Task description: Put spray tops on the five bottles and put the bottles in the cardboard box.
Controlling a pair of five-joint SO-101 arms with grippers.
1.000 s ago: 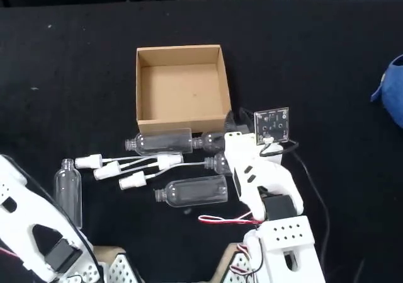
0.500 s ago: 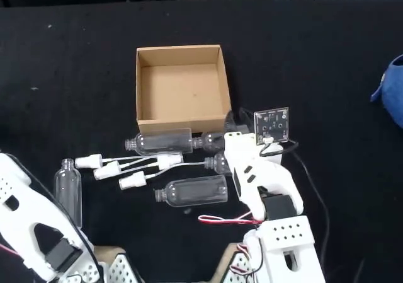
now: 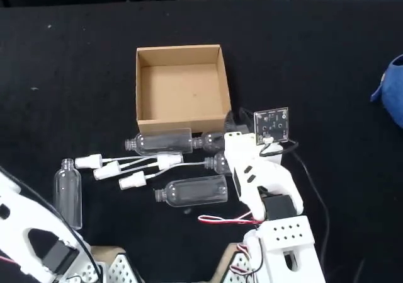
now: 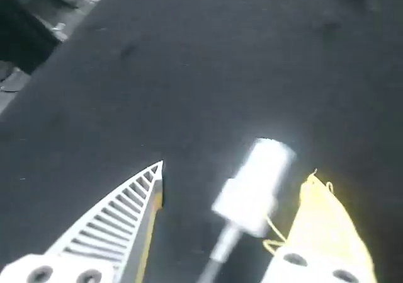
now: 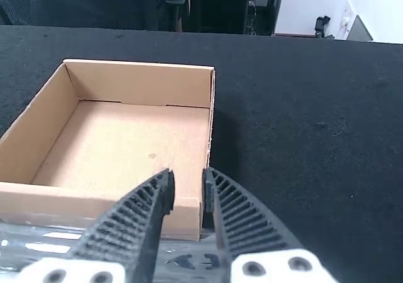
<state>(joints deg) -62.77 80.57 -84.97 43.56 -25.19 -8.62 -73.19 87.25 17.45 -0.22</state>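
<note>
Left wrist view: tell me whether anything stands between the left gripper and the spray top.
Nothing visible does. The spray top lies on the black table inside the open left gripper, between its two fingers and closer to the yellow one.

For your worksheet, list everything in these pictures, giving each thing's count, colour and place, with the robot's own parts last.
cardboard box: one, brown, open, mid-table.
bottles: five, clear, lying on the near side of the box; one is off to the left and two are partly under the right arm.
spray tops: four counted in the high view, white, among the bottles.
blue thing: one, cut off at the table's right edge.
table: one, black.
left gripper: white and yellow fingers, open, with a spray top between them.
right gripper: black fingers, slightly apart, above a bottle by the box.
</note>
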